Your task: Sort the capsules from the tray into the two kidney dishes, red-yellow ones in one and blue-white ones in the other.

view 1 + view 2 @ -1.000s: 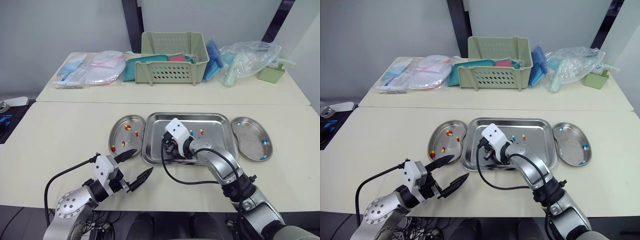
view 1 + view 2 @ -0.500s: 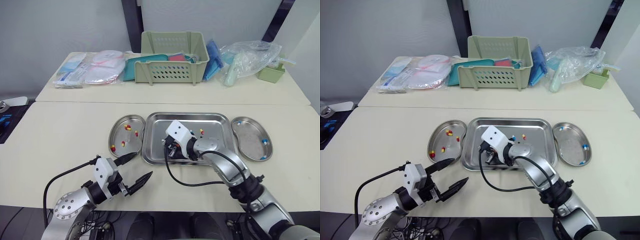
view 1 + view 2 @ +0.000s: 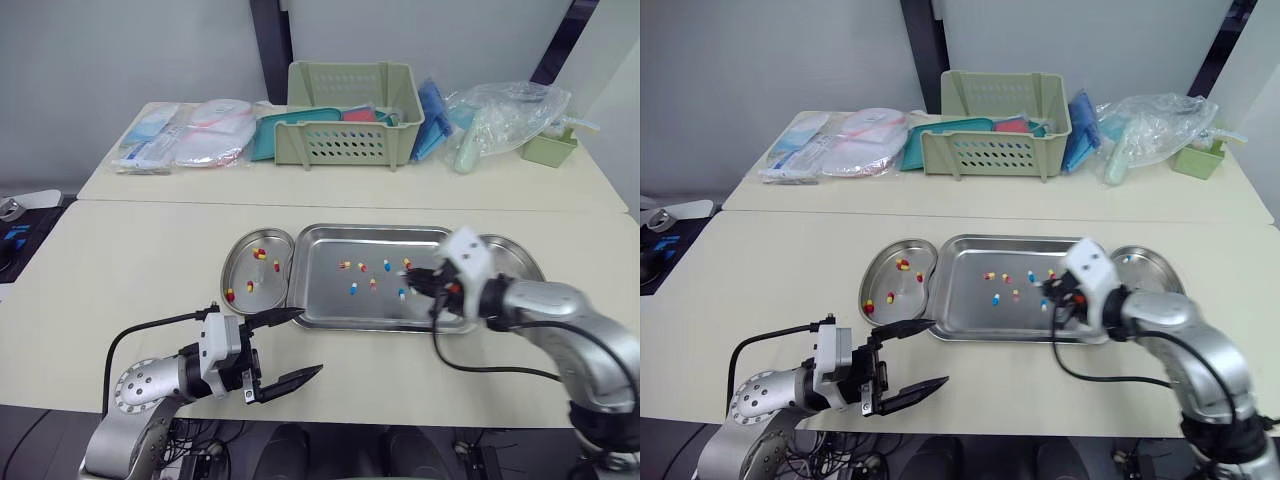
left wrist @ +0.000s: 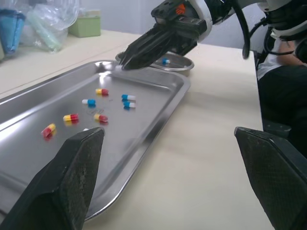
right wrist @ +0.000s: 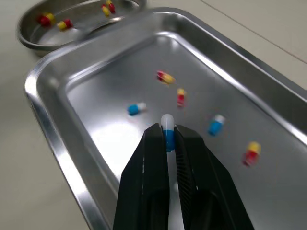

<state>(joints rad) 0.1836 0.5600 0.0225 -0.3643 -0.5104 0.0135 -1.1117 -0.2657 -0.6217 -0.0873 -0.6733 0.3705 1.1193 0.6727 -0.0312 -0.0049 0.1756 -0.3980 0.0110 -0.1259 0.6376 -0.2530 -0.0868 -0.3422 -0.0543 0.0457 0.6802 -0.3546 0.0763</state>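
While hovering over the right end of the tray (image 3: 340, 300), beside the right kidney dish (image 3: 518, 258), pinching a blue-white capsule (image 5: 167, 124) in the right jaws. Holding the left jaws wide over the desk (image 3: 130, 260), near the tray's front-left corner.

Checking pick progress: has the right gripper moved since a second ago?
Yes. The right gripper, shut on a blue-white capsule, has gone from the left half of the tray to its right end, beside the right kidney dish.
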